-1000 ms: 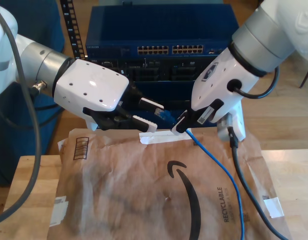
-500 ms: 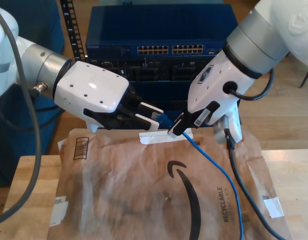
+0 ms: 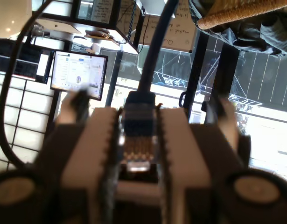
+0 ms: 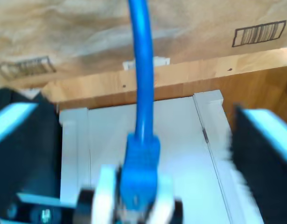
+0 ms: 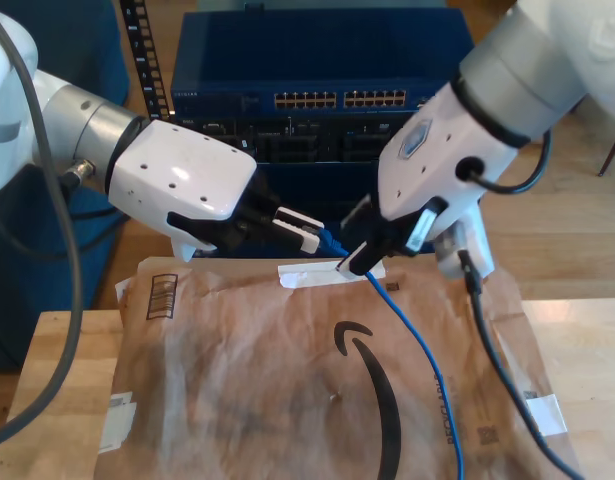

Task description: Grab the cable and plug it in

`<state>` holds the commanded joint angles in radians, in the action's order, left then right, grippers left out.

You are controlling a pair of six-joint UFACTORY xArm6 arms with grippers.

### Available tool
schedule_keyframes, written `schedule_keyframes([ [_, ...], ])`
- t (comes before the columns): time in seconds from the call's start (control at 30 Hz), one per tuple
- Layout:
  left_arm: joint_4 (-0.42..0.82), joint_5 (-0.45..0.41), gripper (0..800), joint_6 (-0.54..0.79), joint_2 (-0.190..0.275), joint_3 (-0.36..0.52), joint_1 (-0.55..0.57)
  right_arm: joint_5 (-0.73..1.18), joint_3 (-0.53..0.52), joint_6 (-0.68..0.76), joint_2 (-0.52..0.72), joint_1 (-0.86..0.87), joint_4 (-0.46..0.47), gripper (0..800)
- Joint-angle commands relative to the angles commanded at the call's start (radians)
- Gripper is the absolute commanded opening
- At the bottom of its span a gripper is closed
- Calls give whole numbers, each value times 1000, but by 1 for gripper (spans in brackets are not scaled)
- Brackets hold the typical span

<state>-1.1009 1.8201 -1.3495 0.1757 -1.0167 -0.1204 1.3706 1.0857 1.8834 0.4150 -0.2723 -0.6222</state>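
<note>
Between the fingers of my first claw (image 3: 138, 154) sits the cable (image 5: 412, 340) plug, clamped. My second claw (image 5: 359, 262) hangs open around the cord just behind. Risk: plug twisting in grip, missing its port.

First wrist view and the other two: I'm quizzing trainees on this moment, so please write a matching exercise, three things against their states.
Things:
1. plug
2. my second tool
3. paper bag

States:
a. open, with the cable running between its fingers
b. lying on the wooden table
c. clamped in my first tool

Pairs: 1-c, 2-a, 3-b.
</note>
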Motion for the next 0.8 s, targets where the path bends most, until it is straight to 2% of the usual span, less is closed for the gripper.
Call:
schedule_keyframes([
  [0.07,-2,6,2,-35,-6,0,-8,-34,3,-6,35,-3,3,798],
  [0.17,-2,63,2,-94,-46,-5,-11,-106,-11,-5,80,-9,8,798],
  [0.3,-18,91,2,-152,-92,-11,-49,-104,-12,-14,87,-15,12,798],
  [0.43,-94,133,1,-192,-140,-23,-103,-104,-8,-153,86,-57,26,797],
  [0.57,-115,161,2,-210,-163,-35,-133,-117,-6,-189,84,-109,26,796],
  [0.63,-146,181,2,-238,-178,-37,-147,-180,-14,-236,87,-126,28,796],
  [0.8,-192,250,2,-281,-206,-38,-173,-425,-117,-316,152,-172,25,792],
])
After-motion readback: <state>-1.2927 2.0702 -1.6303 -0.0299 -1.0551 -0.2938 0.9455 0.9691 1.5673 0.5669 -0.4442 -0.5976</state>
